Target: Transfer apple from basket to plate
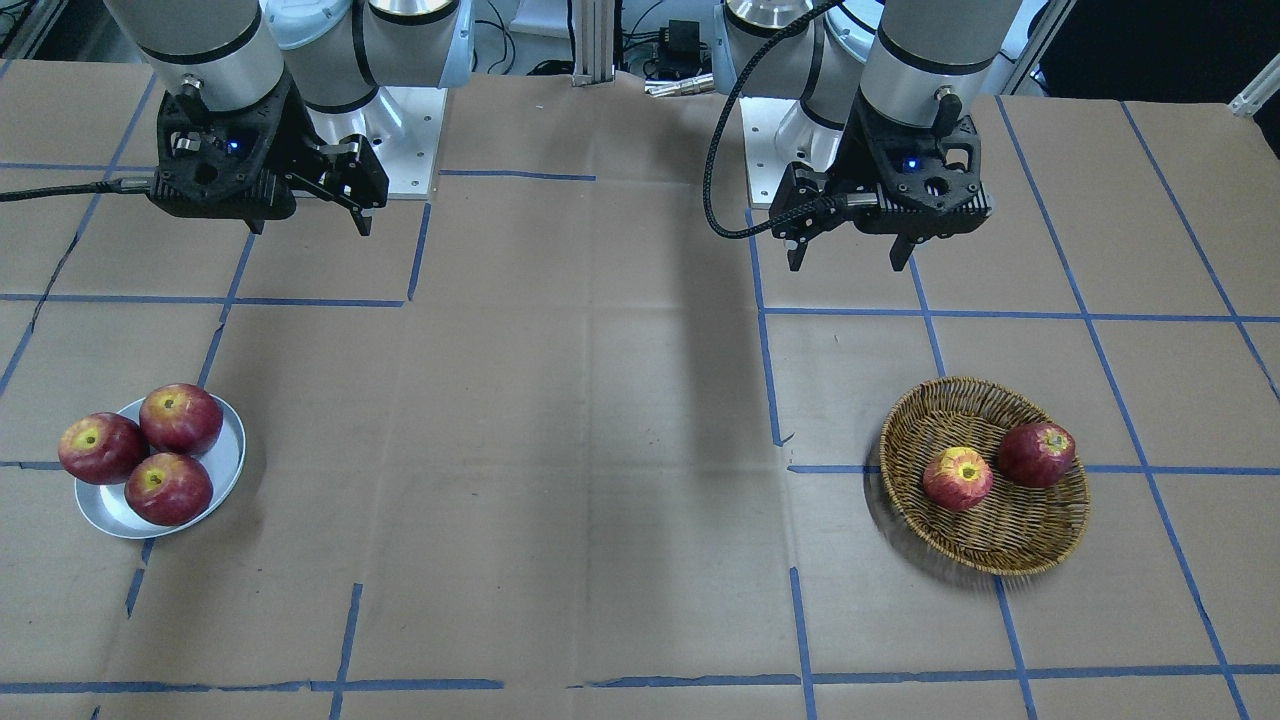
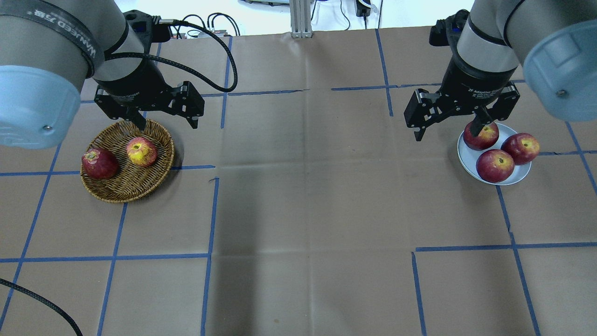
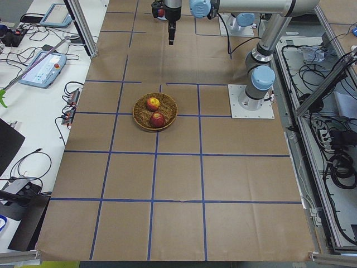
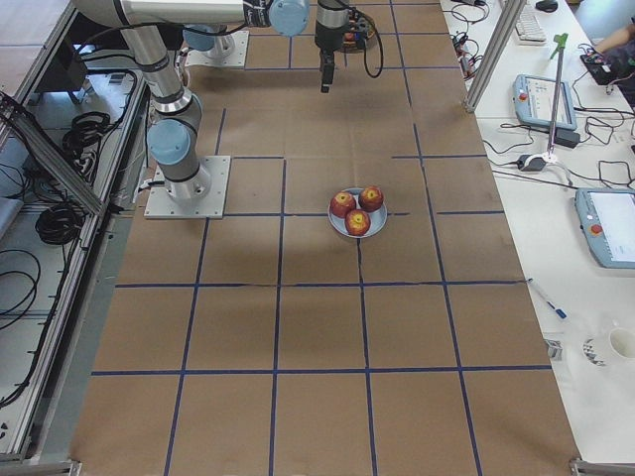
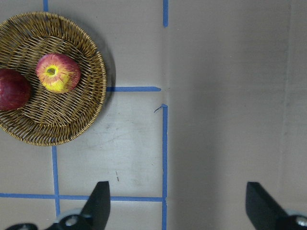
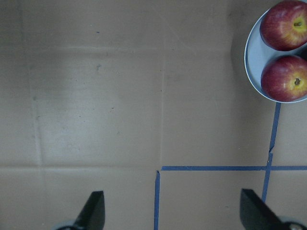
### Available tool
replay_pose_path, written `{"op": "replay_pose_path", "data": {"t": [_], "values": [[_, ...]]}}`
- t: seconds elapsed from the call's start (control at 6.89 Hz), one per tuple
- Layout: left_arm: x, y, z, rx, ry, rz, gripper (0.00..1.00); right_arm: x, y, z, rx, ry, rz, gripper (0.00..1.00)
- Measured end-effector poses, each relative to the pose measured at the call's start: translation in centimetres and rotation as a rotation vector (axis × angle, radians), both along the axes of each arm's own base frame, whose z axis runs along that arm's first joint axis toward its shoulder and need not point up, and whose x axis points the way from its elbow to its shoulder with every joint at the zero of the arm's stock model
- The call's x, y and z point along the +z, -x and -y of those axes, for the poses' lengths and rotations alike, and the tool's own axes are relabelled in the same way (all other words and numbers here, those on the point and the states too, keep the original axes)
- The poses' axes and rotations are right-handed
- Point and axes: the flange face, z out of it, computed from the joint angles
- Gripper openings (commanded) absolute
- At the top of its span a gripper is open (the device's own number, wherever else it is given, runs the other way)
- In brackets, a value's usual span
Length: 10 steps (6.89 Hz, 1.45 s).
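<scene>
The pinkish-red apple (image 1: pixel 958 478) with a broad yellow stem patch lies in the wicker basket (image 1: pixel 1010 545), next to a darker red apple (image 1: pixel 1037 454). It also shows in the overhead view (image 2: pixel 141 151) and the left wrist view (image 5: pixel 58 72). The grey metal plate (image 1: pixel 105 515) holds three dark red apples (image 1: pixel 180 418). My left gripper (image 2: pixel 165 122) is open and empty, high above the table, toward the middle from the basket. My right gripper (image 2: pixel 447 132) is open and empty, high above the table beside the plate (image 2: pixel 466 161).
The table is covered in brown cardboard with blue tape lines (image 2: pixel 212 212). The two arm bases (image 1: pixel 400 130) stand at the robot's side. The basket (image 2: pixel 116 191) and plate sit at opposite ends, with bare cardboard between them.
</scene>
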Motion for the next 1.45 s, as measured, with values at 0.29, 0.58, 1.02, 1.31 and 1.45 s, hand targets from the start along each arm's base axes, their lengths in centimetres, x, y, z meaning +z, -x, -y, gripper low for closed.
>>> {"op": "replay_pose_path", "data": {"t": [0.29,0.58,1.02,1.31,1.45], "values": [[-0.8,-0.1,-0.6,0.005,-0.014,0.002,0.99,0.0,0.0,0.0,0.0,-0.001,0.0,1.0],[-1.5,-1.2,-0.2,-0.011,-0.028,0.001,0.99,0.0,0.0,0.0,0.001,-0.002,0.0,1.0],[-4.4,-6.6,3.2,-0.127,-0.038,0.01,0.99,-0.1,0.0,0.0,0.002,-0.002,0.0,1.0],[-10.2,-12.0,7.1,-0.182,-0.029,0.023,0.99,-0.1,0.0,0.0,0.002,-0.002,0.0,1.0],[-13.6,-15.3,9.0,-0.228,-0.019,0.029,0.99,-0.1,0.0,0.0,0.002,-0.002,0.0,1.0]]}}
